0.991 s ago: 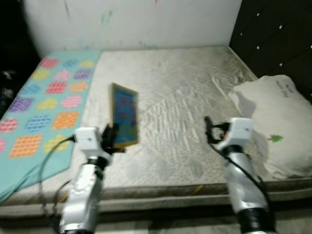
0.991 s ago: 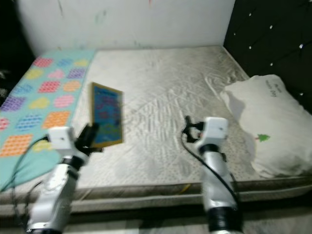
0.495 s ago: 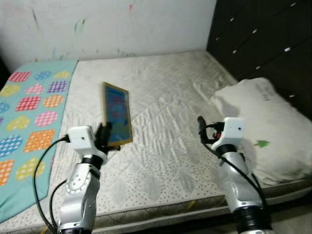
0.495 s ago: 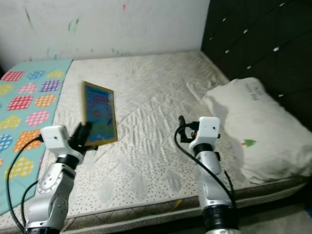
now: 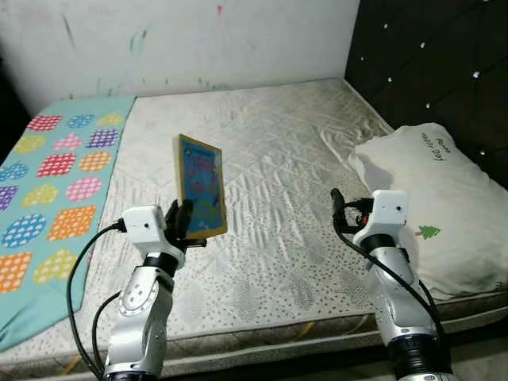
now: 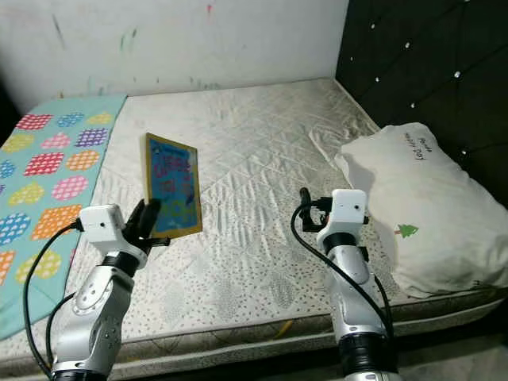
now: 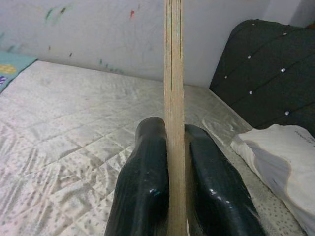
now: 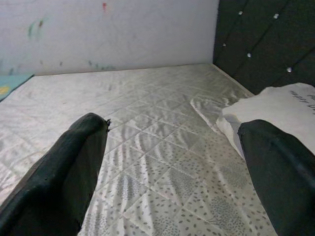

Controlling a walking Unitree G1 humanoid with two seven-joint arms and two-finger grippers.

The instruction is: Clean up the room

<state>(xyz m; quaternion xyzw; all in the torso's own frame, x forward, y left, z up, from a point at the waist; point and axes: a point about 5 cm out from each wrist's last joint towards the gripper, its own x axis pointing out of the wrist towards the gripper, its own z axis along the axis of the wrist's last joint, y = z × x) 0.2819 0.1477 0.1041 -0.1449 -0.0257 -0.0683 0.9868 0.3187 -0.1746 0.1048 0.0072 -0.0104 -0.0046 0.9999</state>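
The robot stands at the long side of a wide bed whose cream quilted mattress (image 5: 286,175) lies bare against a white wall marked with paint streaks (image 5: 198,40). The left gripper (image 5: 181,225) is raised above the mattress and pinches the lower edge of a thin rectangular picture book with a yellow border and a blue illustrated cover (image 5: 202,186); the book stands upright on edge, and in the left wrist view its pale edge (image 7: 174,98) runs straight up between the two black fingers (image 7: 147,182), which press on it from both sides. The right gripper (image 5: 337,208) hovers over the mattress with its fingers spread wide apart and nothing between them. A turquoise blanket with coloured patches (image 5: 55,171) covers the left part of the bed, and a white pillow printed with a small green tree (image 5: 444,198) lies at the right, beside a black tufted headboard (image 5: 436,63).
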